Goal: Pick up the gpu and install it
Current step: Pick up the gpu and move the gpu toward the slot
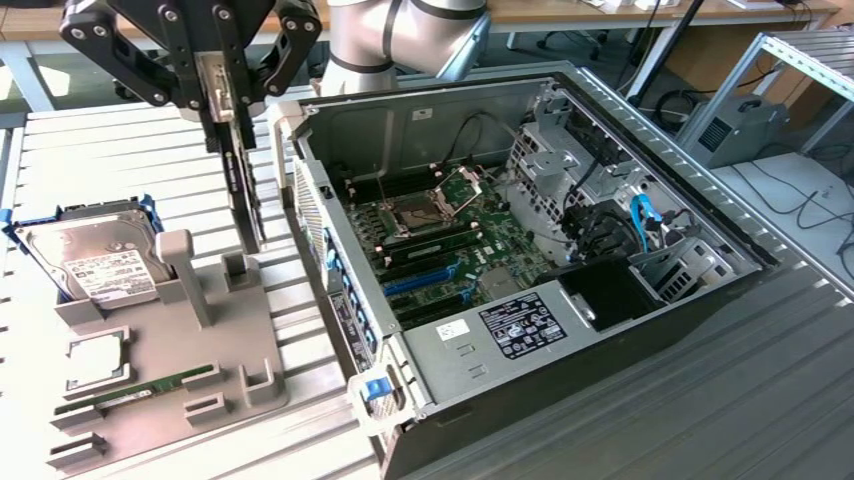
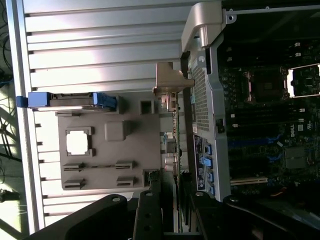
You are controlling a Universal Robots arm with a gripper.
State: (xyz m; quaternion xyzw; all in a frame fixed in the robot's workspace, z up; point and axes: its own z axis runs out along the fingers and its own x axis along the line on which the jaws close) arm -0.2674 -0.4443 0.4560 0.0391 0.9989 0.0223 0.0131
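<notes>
The gripper (image 1: 224,95) pinches the gpu (image 1: 247,190) by its upper edge. The card hangs upright over the grey holder tray (image 1: 160,390) on the tabletop (image 1: 107,150), just beside the open computer case (image 1: 534,260), on the exterior view's left

On the motherboard (image 2: 270,120) I read white letters (image 2: 316,131), turned sideways: "DELL". In the exterior view a black label (image 1: 521,325) with white print lies inside the computer case (image 1: 601,400), at five o'clock from the processor socket (image 1: 407,215); its lines are too small to read. So is the white sticker (image 1: 454,329) at its nine o'clock. The hard drive (image 1: 94,250), at nine o'clock from the case, bears a white label (image 1: 100,272), also illegible. The gpu (image 1: 246,190) in my claw (image 1: 224,100) hangs edge-on; any print on it cannot be told.
</notes>
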